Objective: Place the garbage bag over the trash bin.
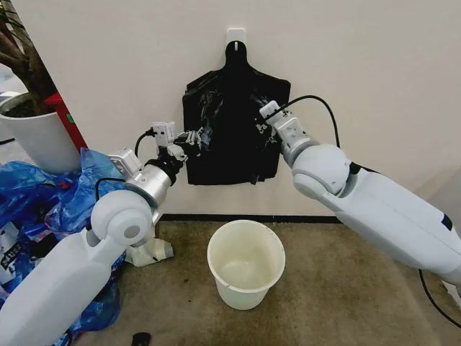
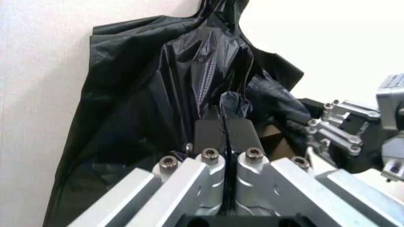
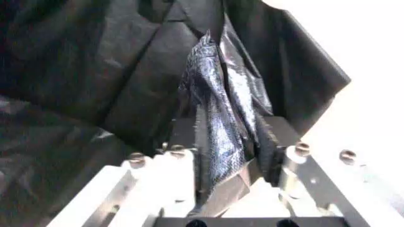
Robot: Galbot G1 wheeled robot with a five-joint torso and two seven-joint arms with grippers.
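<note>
The garbage bag (image 2: 205,61) is a glossy, wrinkled black film standing out from the front of a flat black bundle (image 1: 230,155) that hangs on the wall. My left gripper (image 1: 193,138) is at the bundle's left side and shut on a fold of the film, as the left wrist view shows (image 2: 225,130). My right gripper (image 1: 258,124) is at the upper right and closing on another bunch of the film (image 3: 221,113). The cream-white trash bin (image 1: 241,297) stands open and upright on the floor, below both grippers.
The bundle hangs from a white hook (image 1: 235,34). A large white plant pot (image 1: 36,137) and a heap of blue plastic bags (image 1: 43,198) lie at the left. A small black object (image 1: 140,337) lies on the carpet near the front.
</note>
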